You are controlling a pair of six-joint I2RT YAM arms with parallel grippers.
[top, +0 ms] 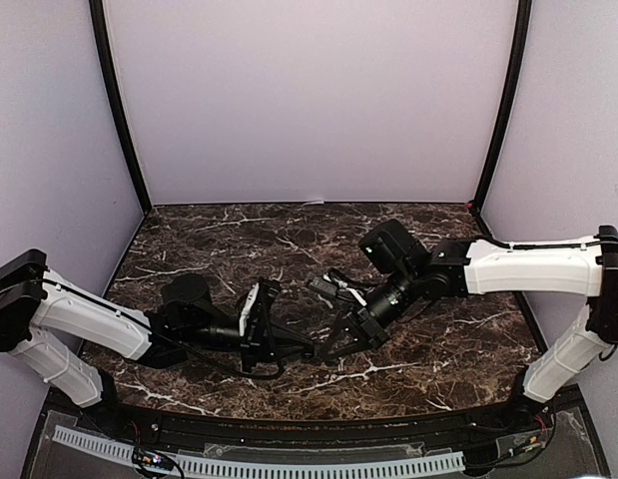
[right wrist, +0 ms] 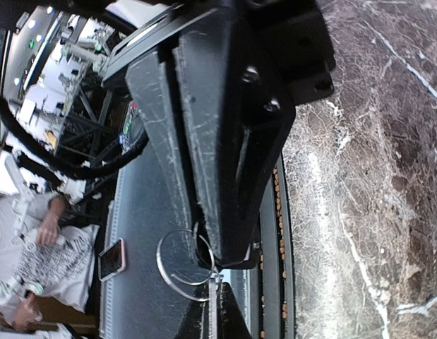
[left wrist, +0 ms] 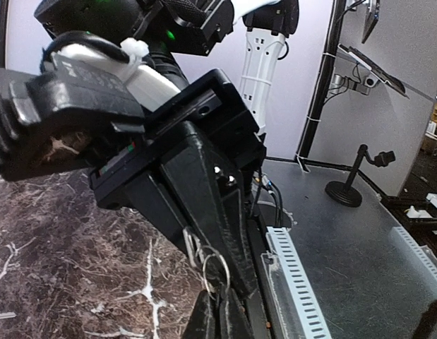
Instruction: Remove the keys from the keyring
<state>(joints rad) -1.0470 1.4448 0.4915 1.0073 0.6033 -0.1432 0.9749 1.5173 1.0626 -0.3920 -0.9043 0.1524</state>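
Note:
The keyring (left wrist: 205,272) is a thin wire ring held in the air between both grippers. My left gripper (left wrist: 219,302) is shut on its lower edge. My right gripper (right wrist: 207,251) is shut on its upper edge, and its coil (right wrist: 159,258) looks sprung open. A small silvery piece (left wrist: 190,246), possibly a key, hangs beside the ring against the right fingers. In the top view the left gripper (top: 310,348) and right gripper (top: 340,344) meet tip to tip above the marble. A small dark cluster with pale glints (top: 328,285) behind them is part of my right gripper.
The dark marble table (top: 438,359) lies under both arms. A white slotted cable duct (left wrist: 296,282) runs along the near edge. Purple walls enclose the back and sides.

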